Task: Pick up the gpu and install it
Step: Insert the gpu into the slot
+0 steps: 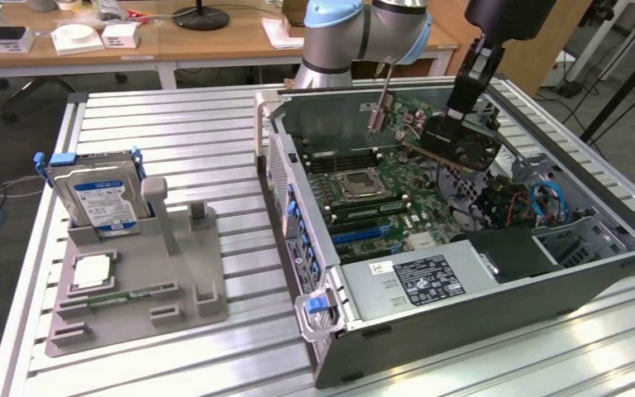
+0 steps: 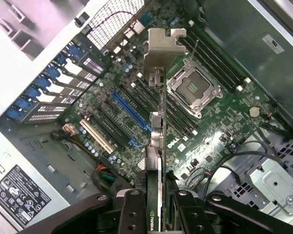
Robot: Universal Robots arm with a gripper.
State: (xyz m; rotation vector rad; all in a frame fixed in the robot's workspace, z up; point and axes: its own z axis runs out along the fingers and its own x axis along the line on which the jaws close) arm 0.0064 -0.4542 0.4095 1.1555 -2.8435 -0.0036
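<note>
Pale metal marks the end bracket (image 2: 163, 48) of your gpu (image 2: 158, 141), which you see edge-on in the wrist view, running out from between the gripper (image 2: 156, 197) fingers (image 2: 132, 209). Your gripper is closed narrowly on the card's fan end and has it firmly held. In the exterior view the gpu (image 1: 461, 145) hangs tilted under the gripper (image 1: 463, 114), inside the open computer case (image 1: 483, 289) and above the green motherboard (image 1: 379, 207), not seated in any slot. From the wrist you look down past the card at the bare processor socket (image 2: 193, 87) on one side and a long blue slot (image 2: 129, 109) on the other. Well apart from the case, towards the exterior view's left, your hard drive (image 1: 97, 194) stands upright in the grey holder (image 1: 174, 273) on the slatted aluminium worktop (image 1: 185, 124).
</note>
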